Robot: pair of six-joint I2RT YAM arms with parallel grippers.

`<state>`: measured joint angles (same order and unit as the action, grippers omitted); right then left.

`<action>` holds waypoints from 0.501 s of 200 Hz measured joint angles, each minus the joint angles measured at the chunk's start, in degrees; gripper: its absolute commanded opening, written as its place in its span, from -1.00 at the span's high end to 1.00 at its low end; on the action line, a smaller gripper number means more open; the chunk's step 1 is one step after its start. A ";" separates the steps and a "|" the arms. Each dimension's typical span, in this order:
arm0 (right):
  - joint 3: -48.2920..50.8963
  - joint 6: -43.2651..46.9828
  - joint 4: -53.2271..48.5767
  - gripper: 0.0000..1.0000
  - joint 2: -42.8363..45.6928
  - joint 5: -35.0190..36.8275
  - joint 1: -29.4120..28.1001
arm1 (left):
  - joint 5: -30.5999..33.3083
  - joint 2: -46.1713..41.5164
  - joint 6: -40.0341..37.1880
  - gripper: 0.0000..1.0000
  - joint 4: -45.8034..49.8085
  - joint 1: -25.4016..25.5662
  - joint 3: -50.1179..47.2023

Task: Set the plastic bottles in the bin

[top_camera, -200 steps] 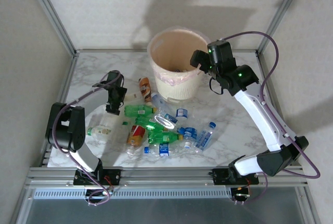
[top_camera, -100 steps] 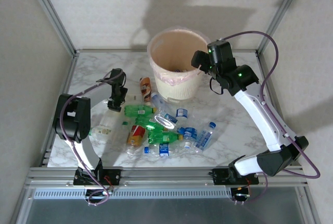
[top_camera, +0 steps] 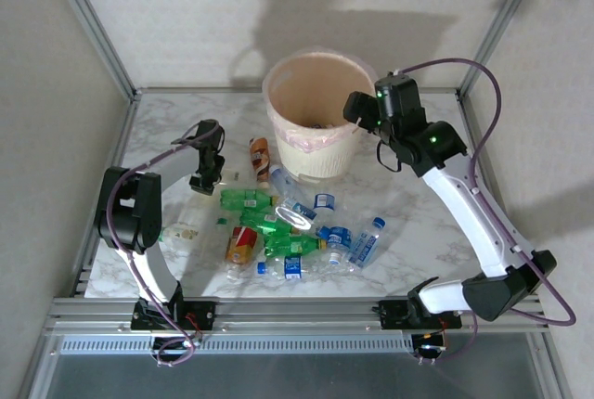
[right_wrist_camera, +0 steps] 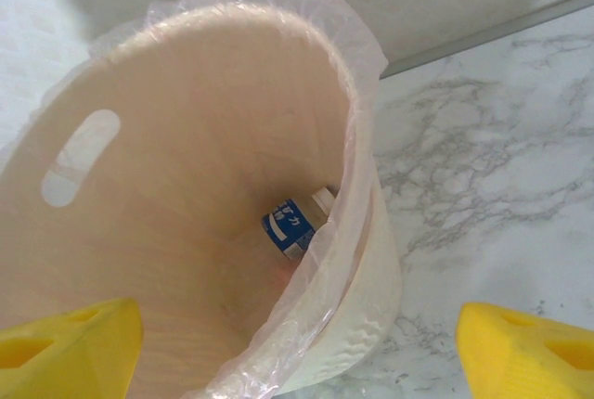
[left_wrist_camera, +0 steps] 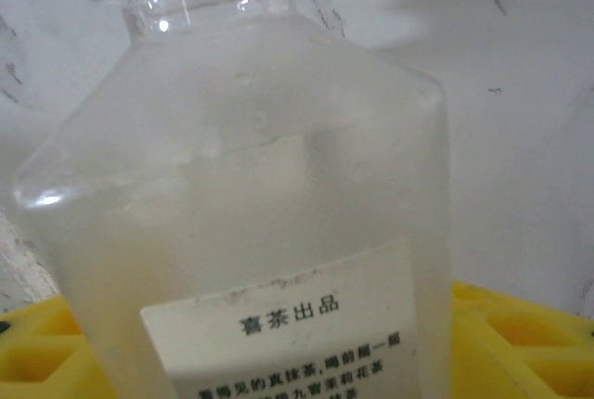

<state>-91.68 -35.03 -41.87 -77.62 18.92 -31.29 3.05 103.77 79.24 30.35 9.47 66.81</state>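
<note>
Left gripper (top_camera: 206, 179) clamps frosted bottle (left_wrist_camera: 251, 213) mid-body toward bench's left edge. It looks light, slick, squashy. Right gripper (right_wrist_camera: 297, 339) gapes empty over bin (right_wrist_camera: 186, 186).

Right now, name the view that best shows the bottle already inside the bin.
Right wrist: it looks into the bin, showing the blue-labelled bottle at the bottom. Top external gives a dark speck there.

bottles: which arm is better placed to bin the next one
Left: its gripper is low beside the pile with a frosted bottle between its fingers; the right gripper is open at the bin.
</note>
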 measured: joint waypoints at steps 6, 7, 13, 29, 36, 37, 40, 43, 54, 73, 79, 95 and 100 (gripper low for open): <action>0.11 0.31 0.39 -0.76 0.26 -0.72 0.00 | 0.00 -0.09 -0.37 0.01 0.20 0.00 0.17; 0.13 0.35 0.46 -0.76 0.31 -0.92 0.00 | 0.00 -0.09 -0.37 0.02 0.28 0.00 0.22; 0.17 0.83 0.94 -0.76 0.50 -1.70 0.00 | 0.11 -0.24 -0.83 0.03 0.57 0.00 0.44; 0.20 2.03 2.62 -0.76 0.87 -4.92 -0.07 | 0.68 -1.20 -2.01 0.04 1.88 0.00 1.64; 0.20 2.75 3.50 -0.77 1.01 -6.73 -0.17 | 0.92 -1.97 -2.67 0.05 2.47 0.00 2.36; 0.20 2.84 3.56 -0.77 1.03 -6.86 -0.20 | 0.96 -2.08 -2.75 0.05 2.49 0.00 2.45; 0.20 3.23 3.93 -0.78 1.05 -7.69 -0.35 | 1.09 -2.47 -3.08 0.05 2.78 0.00 2.82; 0.20 3.56 4.26 -0.78 1.11 -8.46 -0.48 | 1.18 -2.86 -3.26 0.05 2.99 0.00 3.21; 0.17 5.01 5.49 -0.80 1.14 -11.41 -1.27 | 1.38 -4.85 -4.83 0.07 3.48 0.00 4.76; -1.16 7.32 6.40 -0.86 0.35 -17.44 -3.17 | 1.38 -8.48 -7.76 0.10 4.44 0.00 8.35; -1.97 7.93 6.69 -0.88 -0.24 -19.21 -3.72 | 1.36 -9.57 -8.66 0.10 4.61 0.02 9.60; -5.29 9.66 6.95 -0.94 -2.69 -23.63 -5.18 | 1.05 -12.35 -11.41 0.11 5.40 0.09 12.87; -6.49 10.08 6.88 -0.96 -3.58 -24.72 -5.64 | 0.94 -13.40 -12.24 0.13 5.68 0.20 14.03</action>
<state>-98.17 -24.95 -34.98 -81.21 -5.80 -36.93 3.99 90.37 67.00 36.03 9.67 80.84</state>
